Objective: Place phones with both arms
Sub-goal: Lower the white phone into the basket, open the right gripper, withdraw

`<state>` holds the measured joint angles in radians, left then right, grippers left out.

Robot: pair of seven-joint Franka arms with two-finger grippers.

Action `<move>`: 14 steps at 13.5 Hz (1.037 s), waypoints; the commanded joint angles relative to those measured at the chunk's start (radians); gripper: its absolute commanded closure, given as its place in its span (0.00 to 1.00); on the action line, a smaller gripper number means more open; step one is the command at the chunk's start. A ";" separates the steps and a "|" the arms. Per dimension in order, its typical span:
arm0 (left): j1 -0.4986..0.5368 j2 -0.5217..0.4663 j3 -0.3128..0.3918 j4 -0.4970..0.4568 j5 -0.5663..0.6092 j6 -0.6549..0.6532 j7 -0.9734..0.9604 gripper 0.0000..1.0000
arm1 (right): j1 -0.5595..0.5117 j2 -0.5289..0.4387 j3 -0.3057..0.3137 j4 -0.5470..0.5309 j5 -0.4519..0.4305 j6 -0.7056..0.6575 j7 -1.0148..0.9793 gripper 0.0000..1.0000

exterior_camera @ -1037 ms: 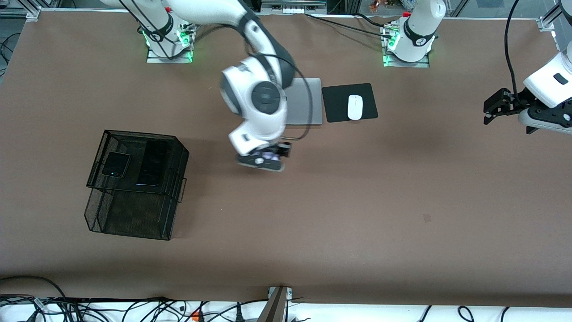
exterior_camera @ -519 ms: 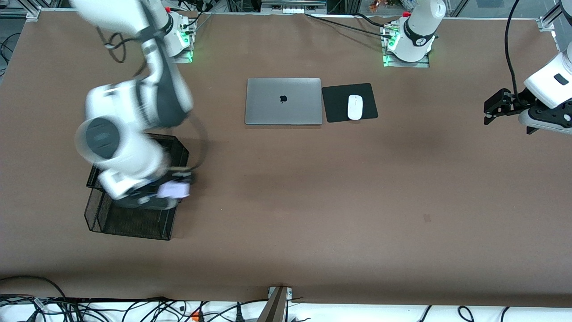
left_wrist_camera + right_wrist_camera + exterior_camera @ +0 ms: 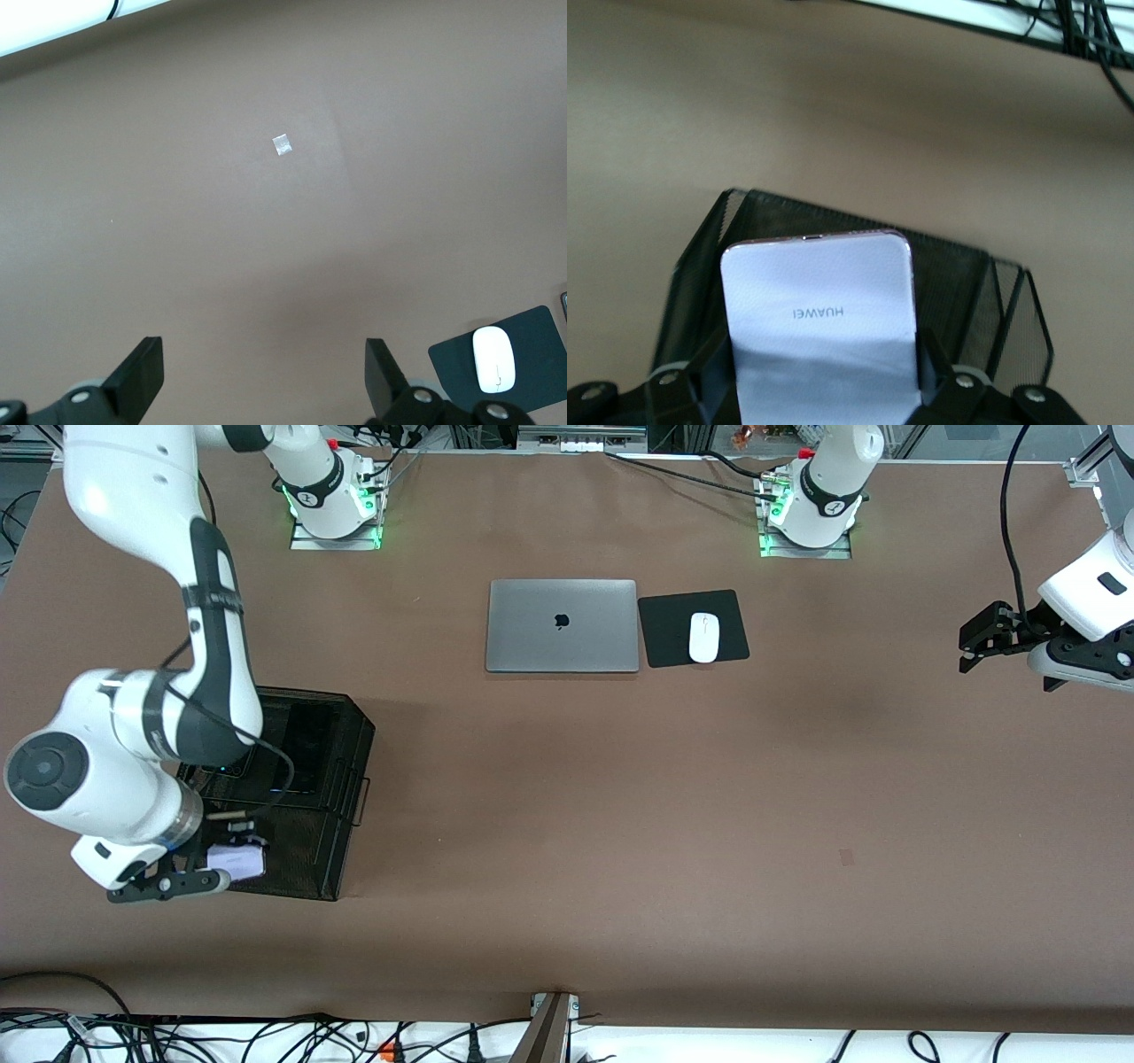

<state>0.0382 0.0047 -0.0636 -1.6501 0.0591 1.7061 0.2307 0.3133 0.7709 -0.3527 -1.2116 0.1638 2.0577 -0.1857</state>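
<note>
The right gripper [image 3: 232, 865] is clamping the lilac phone [image 3: 236, 862] by its sides, and the right wrist view is showing its pale back [image 3: 819, 328] sticking out between the two fingers [image 3: 700, 376]. It is hanging over the lower tier of the black mesh rack [image 3: 345, 797], above the rack's edge that is nearest the front camera. The rack is sitting toward the right arm's end of the table [image 3: 620, 824], roughly midway between the table's base edge and its camera edge.

On the rack's upper tier the long black phone [image 3: 306, 748] is lying flat, reaching from the tier's edge nearest the bases toward its camera edge. The small black phone [image 3: 232, 762] is lying beside it on the same tier, mostly covered by the right arm's forearm, so only a sliver is showing.

The left gripper [image 3: 974, 638] is waiting in the air over the table toward the left arm's end, its fingers [image 3: 137, 376] spread wide with nothing between them; the left wrist view is looking down on bare brown table with a small pale tape mark [image 3: 283, 145].

Near the table's base edge, about halfway along it, the laptop [image 3: 562, 626] is lying closed. Just beside it, toward the left arm's end, the mouse [image 3: 704, 638] is resting on a black pad [image 3: 664, 633].
</note>
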 commanded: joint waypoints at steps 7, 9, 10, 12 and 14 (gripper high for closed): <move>0.003 0.012 -0.001 0.027 0.010 -0.013 0.015 0.00 | -0.048 0.087 0.018 -0.034 0.104 0.088 -0.043 0.68; 0.003 0.012 -0.001 0.027 0.010 -0.013 0.015 0.00 | -0.056 0.084 0.018 -0.055 0.115 0.081 -0.018 0.00; 0.003 0.012 -0.001 0.029 0.010 -0.013 0.015 0.00 | -0.060 0.081 0.017 -0.054 0.115 0.058 -0.018 0.00; 0.003 0.012 -0.001 0.027 0.010 -0.013 0.015 0.00 | -0.059 0.055 0.009 -0.043 0.105 0.009 -0.017 0.00; 0.003 0.012 -0.001 0.029 0.010 -0.013 0.013 0.00 | -0.045 0.004 -0.037 -0.039 0.089 -0.080 -0.018 0.00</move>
<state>0.0391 0.0049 -0.0636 -1.6497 0.0591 1.7061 0.2307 0.2635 0.8486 -0.3644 -1.2385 0.2598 2.0664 -0.2089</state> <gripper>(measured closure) 0.000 0.000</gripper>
